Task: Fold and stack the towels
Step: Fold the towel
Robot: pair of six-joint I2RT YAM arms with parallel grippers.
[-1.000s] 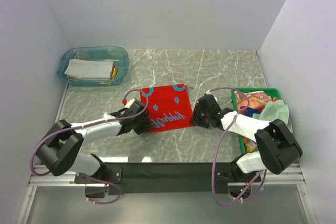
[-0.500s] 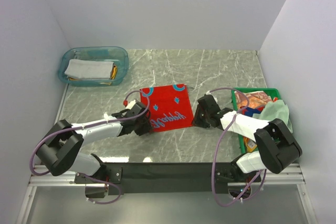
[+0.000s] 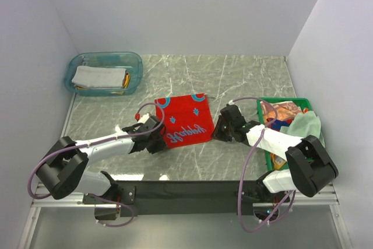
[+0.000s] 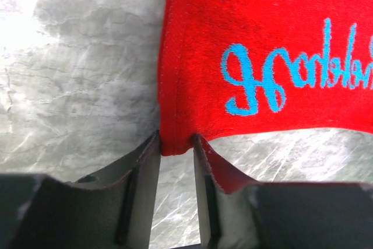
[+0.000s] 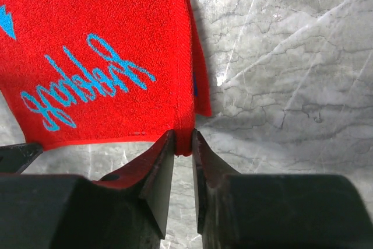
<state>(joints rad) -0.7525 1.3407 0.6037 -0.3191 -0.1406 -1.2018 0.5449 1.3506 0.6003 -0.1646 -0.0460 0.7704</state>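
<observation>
A red towel (image 3: 185, 121) with blue script lies spread on the marble table between the two arms. My left gripper (image 3: 158, 138) is closing on its near left corner, seen between the jaws in the left wrist view (image 4: 176, 141). My right gripper (image 3: 217, 131) is nearly shut on the near right corner of the red towel (image 5: 105, 56), the hem between the jaws (image 5: 183, 141). A folded pale grey-white towel (image 3: 99, 76) lies in the teal tub. A pale green towel (image 3: 307, 125) and an orange-brown one (image 3: 282, 111) lie in the green crate.
The clear teal tub (image 3: 135, 62) stands at the far left corner. The green crate (image 3: 265, 102) stands at the right edge beside the right arm. White walls close in the table on three sides.
Both grippers have shifted slightly at the red towel's near corners; the towel's near edge still lies on the table.
</observation>
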